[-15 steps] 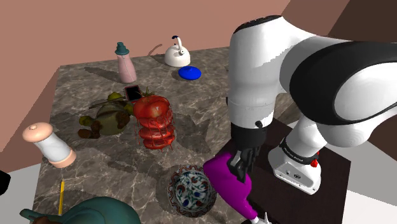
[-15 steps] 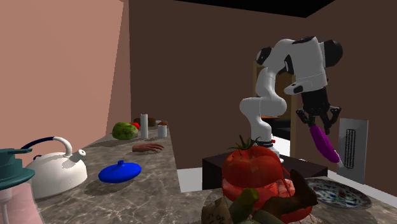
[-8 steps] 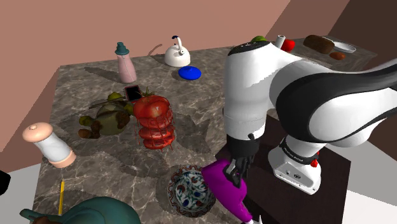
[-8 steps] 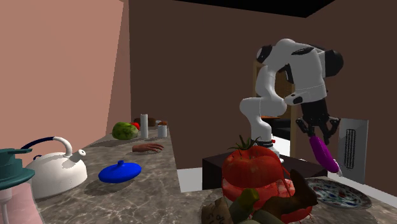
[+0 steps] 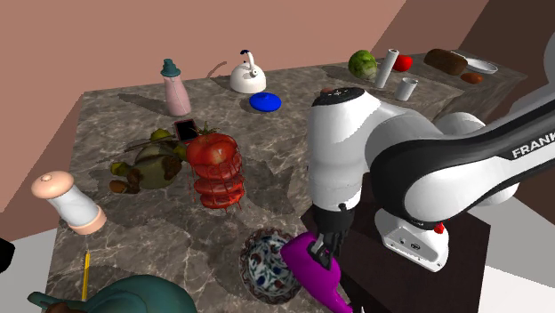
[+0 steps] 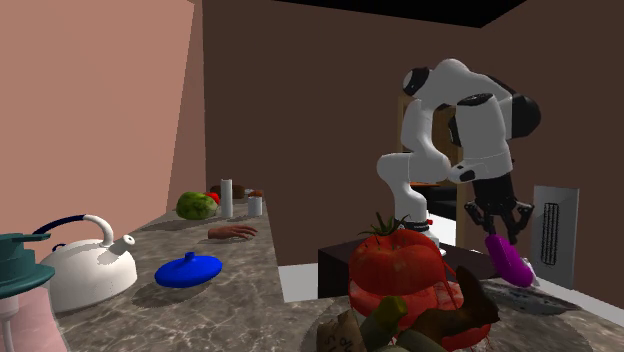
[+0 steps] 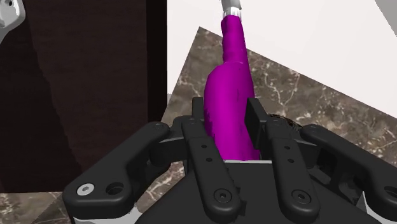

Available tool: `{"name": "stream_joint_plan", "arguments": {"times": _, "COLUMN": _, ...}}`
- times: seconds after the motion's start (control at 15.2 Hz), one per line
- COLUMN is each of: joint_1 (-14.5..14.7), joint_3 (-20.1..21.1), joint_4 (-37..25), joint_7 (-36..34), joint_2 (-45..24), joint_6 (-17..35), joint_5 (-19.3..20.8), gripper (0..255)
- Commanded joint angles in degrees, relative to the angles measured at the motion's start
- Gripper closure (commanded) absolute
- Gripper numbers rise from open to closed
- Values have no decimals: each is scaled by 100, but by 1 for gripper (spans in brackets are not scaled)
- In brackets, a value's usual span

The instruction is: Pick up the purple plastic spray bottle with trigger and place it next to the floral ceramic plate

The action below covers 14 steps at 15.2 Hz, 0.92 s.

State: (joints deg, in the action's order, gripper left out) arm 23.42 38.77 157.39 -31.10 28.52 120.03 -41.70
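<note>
My black gripper (image 5: 322, 250) is shut on a purple spray bottle (image 5: 313, 274), holding it tilted just above the marble counter's near corner. The floral plate (image 5: 263, 260) lies right beside the bottle, toward the shoulder view's left, partly covered by it. In the second exterior view the gripper (image 6: 498, 231) holds the bottle (image 6: 510, 260) low over the plate (image 6: 525, 298). In the wrist view the fingers (image 7: 252, 119) clasp the bottle (image 7: 230, 95) by its body, its pale nozzle end pointing away over the counter edge.
A stacked tomato figure (image 5: 214, 168), a leafy green lump (image 5: 153, 162), a pink bottle (image 5: 175, 87), a white kettle (image 5: 247, 73), a blue lid (image 5: 265, 102) and a pale grinder (image 5: 69, 204) stand on the counter (image 5: 116, 107). The dark stand (image 5: 462, 258) is beside the gripper.
The arm has lowered and shifted toward the shoulder view's left, bringing the purple bottle down beside and partly over the floral plate. The grip stayed shut.
</note>
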Motion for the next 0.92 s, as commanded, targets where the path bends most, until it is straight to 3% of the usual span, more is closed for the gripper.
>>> {"name": "stream_joint_plan", "arguments": {"times": 0.0, "joint_1": -22, "joint_3": 86, "joint_4": 44, "joint_7": 41, "joint_2": -170, "joint_6": 217, "joint_5": -44, "gripper": 255}}
{"name": "stream_joint_plan", "arguments": {"times": 0.46, "joint_1": -22, "joint_3": 85, "joint_4": 44, "joint_7": 41, "joint_2": -170, "joint_6": 218, "joint_5": -44, "gripper": 255}}
{"name": "stream_joint_plan", "arguments": {"times": 0.53, "joint_1": -22, "joint_3": 85, "joint_4": 44, "joint_7": 41, "joint_2": -170, "joint_6": 217, "joint_5": -44, "gripper": 0}}
{"name": "stream_joint_plan", "arguments": {"times": 0.86, "joint_1": -22, "joint_3": 85, "joint_4": 44, "joint_7": 41, "joint_2": -170, "joint_6": 217, "joint_5": -44, "gripper": 0}}
